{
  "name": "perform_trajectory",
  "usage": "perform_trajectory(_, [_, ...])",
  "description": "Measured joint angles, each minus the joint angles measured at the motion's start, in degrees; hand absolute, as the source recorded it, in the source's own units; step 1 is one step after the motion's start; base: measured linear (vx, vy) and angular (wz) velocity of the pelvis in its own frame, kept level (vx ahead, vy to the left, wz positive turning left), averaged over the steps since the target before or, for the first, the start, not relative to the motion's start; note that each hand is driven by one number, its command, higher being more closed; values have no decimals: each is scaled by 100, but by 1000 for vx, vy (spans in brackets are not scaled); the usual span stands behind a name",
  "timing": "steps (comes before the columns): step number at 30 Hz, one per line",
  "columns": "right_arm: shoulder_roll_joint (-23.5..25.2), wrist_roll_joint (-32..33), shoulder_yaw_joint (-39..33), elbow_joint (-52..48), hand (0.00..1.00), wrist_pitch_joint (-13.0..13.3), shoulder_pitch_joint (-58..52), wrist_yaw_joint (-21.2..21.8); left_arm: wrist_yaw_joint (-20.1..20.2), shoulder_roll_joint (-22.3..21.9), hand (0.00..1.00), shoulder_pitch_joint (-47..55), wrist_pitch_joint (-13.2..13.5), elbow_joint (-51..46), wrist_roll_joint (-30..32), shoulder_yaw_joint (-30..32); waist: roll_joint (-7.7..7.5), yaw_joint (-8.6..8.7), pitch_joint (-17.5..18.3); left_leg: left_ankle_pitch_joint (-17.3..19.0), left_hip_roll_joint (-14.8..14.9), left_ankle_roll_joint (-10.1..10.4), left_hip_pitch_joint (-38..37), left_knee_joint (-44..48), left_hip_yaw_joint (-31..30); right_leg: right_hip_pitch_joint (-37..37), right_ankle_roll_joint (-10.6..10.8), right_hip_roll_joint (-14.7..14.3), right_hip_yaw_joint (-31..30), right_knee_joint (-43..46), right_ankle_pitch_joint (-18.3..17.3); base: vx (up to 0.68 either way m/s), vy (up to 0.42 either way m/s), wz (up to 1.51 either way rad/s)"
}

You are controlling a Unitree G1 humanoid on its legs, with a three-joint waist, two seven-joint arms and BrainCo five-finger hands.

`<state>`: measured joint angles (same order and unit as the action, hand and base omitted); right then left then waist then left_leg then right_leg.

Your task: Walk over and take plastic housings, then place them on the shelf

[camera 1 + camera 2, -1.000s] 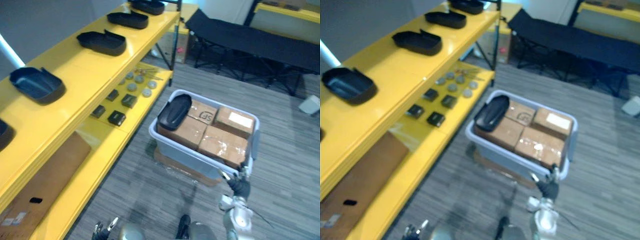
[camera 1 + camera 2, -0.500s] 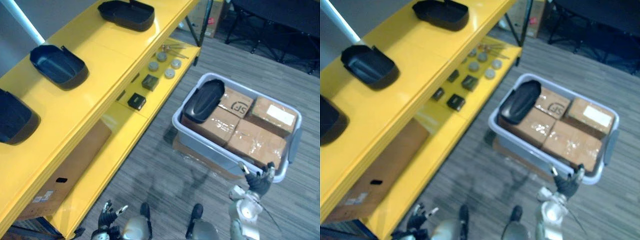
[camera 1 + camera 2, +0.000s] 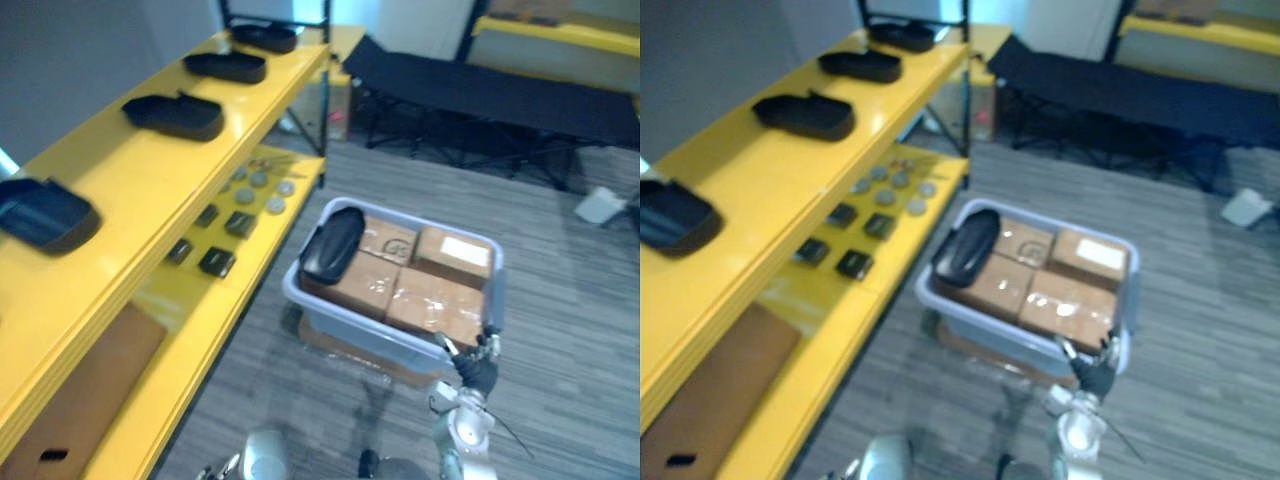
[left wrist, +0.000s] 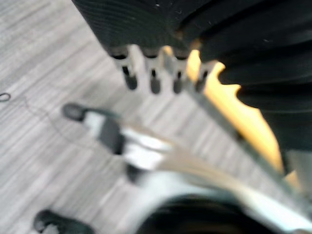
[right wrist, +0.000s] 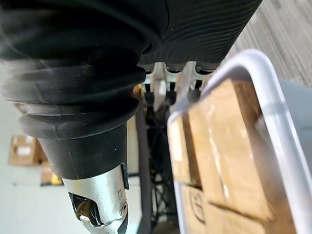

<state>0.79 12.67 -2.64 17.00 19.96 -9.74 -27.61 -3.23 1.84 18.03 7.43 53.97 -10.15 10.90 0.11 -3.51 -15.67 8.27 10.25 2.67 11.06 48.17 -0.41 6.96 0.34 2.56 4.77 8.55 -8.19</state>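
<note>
Both are empty: the left robot hand (image 4: pixel 151 29) dangles slack-fingered, and the right robot hand (image 3: pixel 476 368) hangs loose-fingered just short of a grey bin (image 3: pixel 345 328). Beyond it, inside the bin, lie four cardboard boxes (image 3: pixel 425 305) and one plastic housing (image 3: pixel 332 243). Farther to that hand's left, four housings (image 3: pixel 175 115) sit on the yellow shelf (image 3: pixel 120 170).

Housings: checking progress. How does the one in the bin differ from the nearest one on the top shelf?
The bin housing shows its rounded back; the shelf housing its hollow. The bin housing leans tilted on cardboard boxes; the shelf housing lies flat. Both are dark.
</note>
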Motion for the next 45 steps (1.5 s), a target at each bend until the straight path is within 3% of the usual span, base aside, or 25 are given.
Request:
perform_trajectory(2, [-167,-5,-2,162,0,-1,-5,-11,-25,4,0,11,17,-2,43,-81,25,2,13,64,-155,52,-30,-802,130,23,61,66,-68,45,30,71,41,-41])
perform_trajectory(5, [-320,-9,4,199,0,-9,1,-30,-176,45,0,-67,87,-5,239,-141,132,113,93,-479,-235,197,-226,-2428,275,0,239,70,-102,36,9,113,111,-5])
perform_trajectory(7, [-326,-72,-14,158,0,-8,8,-115,-250,236,0,-204,210,-125,222,-393,37,224,142,-486,-428,197,-413,-3261,305,-140,353,241,60,1,12,96,131,42])
perform_trajectory(9, [-306,-153,-97,171,0,-14,137,-241,-298,388,0,-582,264,-456,147,-581,-73,205,79,-867,-735,91,-393,-3949,236,-353,496,504,300,-24,93,10,140,50])
perform_trajectory(14, [-304,-80,-251,202,0,-8,745,-577,-418,428,0,-721,376,-909,-121,-830,-31,143,-27,-1272,-1143,-111,-403,-4593,30,-410,724,841,594,-201,210,-45,114,34])
perform_trajectory(18, [-375,22,-490,238,0,-67,1881,-784,-480,467,0,-801,378,-976,-119,-825,-35,-18,-448,-1521,-1260,-157,-167,-4878,-89,-670,824,903,753,-289,280,-131,93,23])
perform_trajectory(25, [-1090,398,-608,1615,0,-1016,4135,-998,-447,471,0,-1054,488,-752,-120,-704,-101,-340,-974,-1682,-1294,-164,187,-4752,-381,-754,770,852,985,-287,433,-25,25,24])
perform_trajectory(28, [-1522,692,-732,2250,0,-1194,4761,-975,-396,452,0,-1175,530,-669,-119,-717,-53,-506,-1015,-1722,-1273,-167,342,-4731,-439,-886,767,822,1062,-245,442,-25,-23,10])
perform_trajectory(32, [-2104,1041,-740,3093,0,-1687,5659,-1017,-326,453,0,-1325,652,-525,-124,-777,-13,-558,-1054,-1792,-1273,-172,510,-4740,-600,-987,749,790,1203,-228,432,1,-29,17])
perform_trajectory(35, [-2443,1186,-747,3412,0,-1957,5954,-1124,-324,452,0,-1481,715,-484,-135,-941,85,-676,-1135,-1819,-1273,-163,563,-4756,-690,-1011,723,775,1263,-220,417,1,-25,12])
perform_trajectory(36, [-2624,1253,-747,3590,0,-2156,6128,-1134,-323,443,0,-1544,752,-484,-239,-1004,160,-725,-1180,-1838,-1273,-155,605,-4771,-701,-1051,709,771,1294,-202,408,-6,-19,6])
perform_trajectory(40, [-3091,1253,-728,4012,0,-2538,6536,-1092,-320,421,0,-1653,762,-426,-521,-1234,390,-792,-1315,-1957,-1284,-154,668,-4900,-858,-1115,691,769,1439,-173,396,-3,-26,15])
perform_trajectory(45, [-3431,1252,-706,4561,0,-3125,6857,-718,-276,436,0,-1698,848,-281,-746,-1447,486,-849,-1364,-2014,-1272,-138,744,-4968,-979,-1205,661,753,1554,-92,375,18,-42,11])
